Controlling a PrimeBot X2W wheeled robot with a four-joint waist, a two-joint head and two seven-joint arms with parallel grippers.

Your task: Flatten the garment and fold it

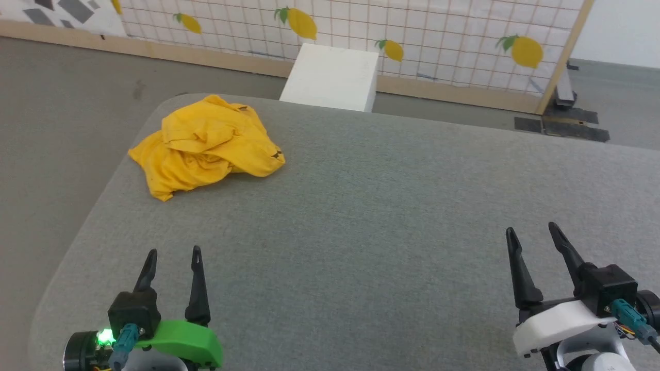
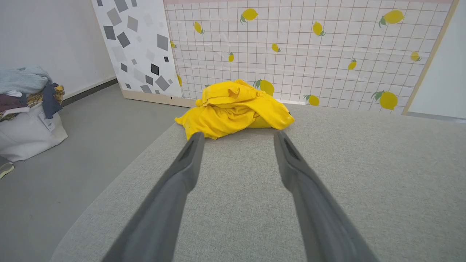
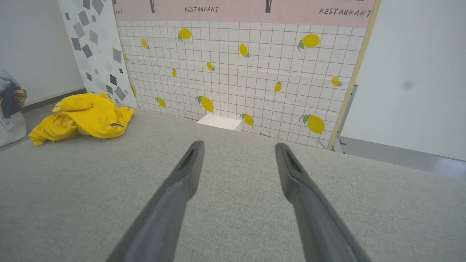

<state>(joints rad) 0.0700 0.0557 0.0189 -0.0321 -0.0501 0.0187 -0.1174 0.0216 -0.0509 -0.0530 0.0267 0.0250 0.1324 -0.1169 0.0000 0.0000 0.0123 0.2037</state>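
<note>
Done: nothing | garment (image 1: 206, 144) heaped far left on desk (image 1: 386, 232) | my left fingers (image 1: 197, 288) and right fingers (image 1: 518, 268) wide, empty (well apart from it) | to do: flatten, fold

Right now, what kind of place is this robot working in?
Probably a staged test room, not a home: a printed lemon-and-tile backdrop panel marked RESTAURANT stands behind a grey fabric-covered table, with a white bag heaped with clothes on the grey floor.
</note>
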